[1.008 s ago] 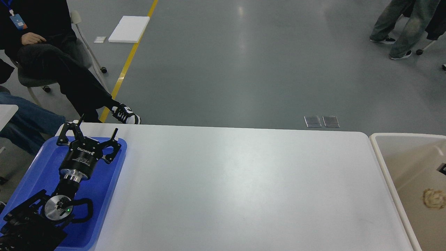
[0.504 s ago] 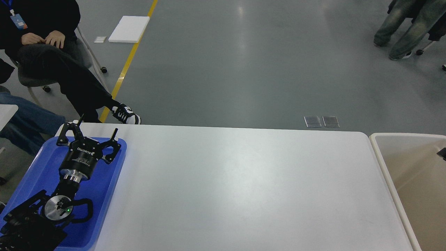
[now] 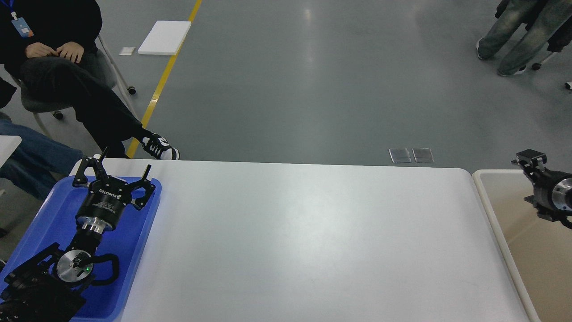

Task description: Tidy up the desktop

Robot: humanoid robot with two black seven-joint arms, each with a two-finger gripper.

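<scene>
At the far-left corner of the desktop (image 3: 295, 237) lies a blue tray (image 3: 42, 223), running down the left edge toward the near side. The left arm comes in over the tray from the near-left corner, and the left gripper (image 3: 123, 166) hangs above the tray's far end. Its 2 fingers are spread wide apart with nothing between them; 1 fingertip reaches just past the tray's far rim, the other sits over the rim near the tray's right corner.

The desktop itself, a white rectangular top with rounded corners, fills the middle of the view from the tray to the right edge.

Just beside the right edge stands a beige bin (image 3: 487, 201) with a cream rim. Over the bin's far part the right gripper (image 3: 529, 158) enters from the right side of the view, seen nearly end-on and dark; I cannot tell whether its fingers are apart or together, or whether it has hold of anything.

Beyond the far edge, on the grey floor, a seated person (image 3: 67, 76) in black is at the left.
</scene>
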